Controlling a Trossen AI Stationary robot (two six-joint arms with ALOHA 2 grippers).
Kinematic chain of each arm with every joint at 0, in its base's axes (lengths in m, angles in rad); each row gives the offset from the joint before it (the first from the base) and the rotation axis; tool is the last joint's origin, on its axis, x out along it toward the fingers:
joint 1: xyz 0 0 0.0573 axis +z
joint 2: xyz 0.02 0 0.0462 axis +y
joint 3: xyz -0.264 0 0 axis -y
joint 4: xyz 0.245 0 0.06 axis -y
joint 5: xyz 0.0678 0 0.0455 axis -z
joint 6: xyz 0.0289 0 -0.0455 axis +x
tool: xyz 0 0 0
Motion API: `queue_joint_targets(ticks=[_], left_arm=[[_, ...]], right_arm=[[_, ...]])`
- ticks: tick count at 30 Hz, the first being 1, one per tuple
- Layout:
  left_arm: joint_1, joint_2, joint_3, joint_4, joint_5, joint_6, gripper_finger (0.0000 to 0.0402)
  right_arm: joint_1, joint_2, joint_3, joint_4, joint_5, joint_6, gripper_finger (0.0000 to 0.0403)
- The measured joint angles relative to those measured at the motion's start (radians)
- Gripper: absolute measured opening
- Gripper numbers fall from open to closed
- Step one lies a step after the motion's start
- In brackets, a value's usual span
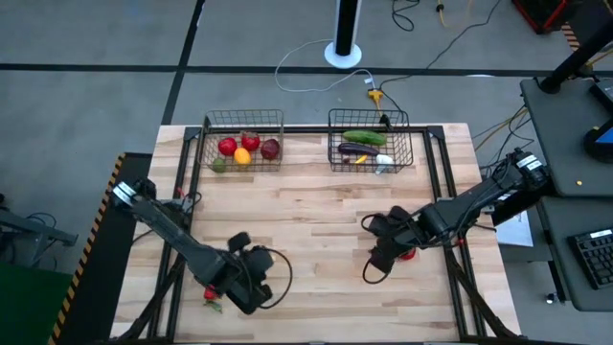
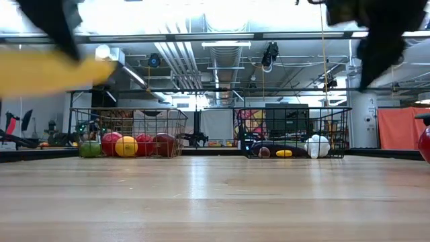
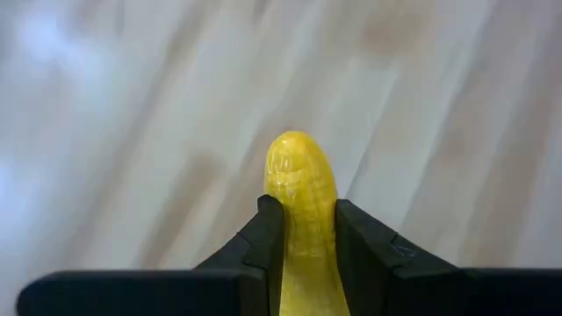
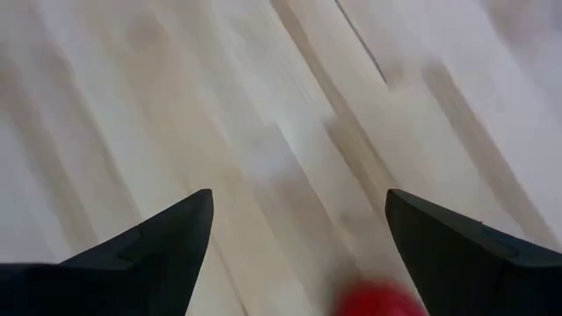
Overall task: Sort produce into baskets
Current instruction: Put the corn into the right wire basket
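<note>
My left gripper [image 3: 307,211] is shut on a long yellow piece of produce [image 3: 303,189] above the table's near left; the low view shows that piece [image 2: 54,70] high over the wood. My right gripper [image 4: 299,219] hangs open over the table's right middle [image 1: 383,247], with a red round piece [image 4: 378,300] on the wood just below it. The left basket [image 1: 206,144] holds red, orange, dark-red and green round pieces. The right basket [image 1: 410,144] holds a long green piece [image 1: 364,137], a purple one, a small yellow one and a white one. My left gripper pinches the long yellow piece between its two fingers [image 3: 268,219], which lie along its sides. The piece's rounded end [image 3: 294,154] sticks out past the fingertips. It is lifted clear of the table.
A small red piece with green on it [image 1: 211,297] lies on the wood beside my left arm, near the front left. Both baskets stand along the far edge. Bare wood [image 1: 316,220] stretches between the arms and the baskets.
</note>
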Motion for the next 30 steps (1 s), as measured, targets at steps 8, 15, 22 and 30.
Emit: queue_joint_targets(ticks=[8, 15, 22, 30], left_arm=[[0.008, -0.110, 0.105, 0.256, -0.304, 0.572, 0.0063], [0.031, -0.205, -0.085, 0.794, -0.352, 1.035, 0.0063], [0.074, -0.267, -0.396, 1.470, -0.282, 1.300, 0.0063], [0.100, -0.243, -0.547, 1.773, -0.232, 1.333, 0.0063]], right_arm=[[0.023, 0.001, -0.026, 0.548, 0.198, -0.555, 0.0325], [0.029, 0.053, -0.095, 1.067, 0.210, -0.940, 0.0318], [0.008, 0.192, -0.103, 1.323, 0.210, -1.044, 0.0322], [-0.052, 0.302, -0.084, 1.509, 0.172, -1.008, 0.0305]])
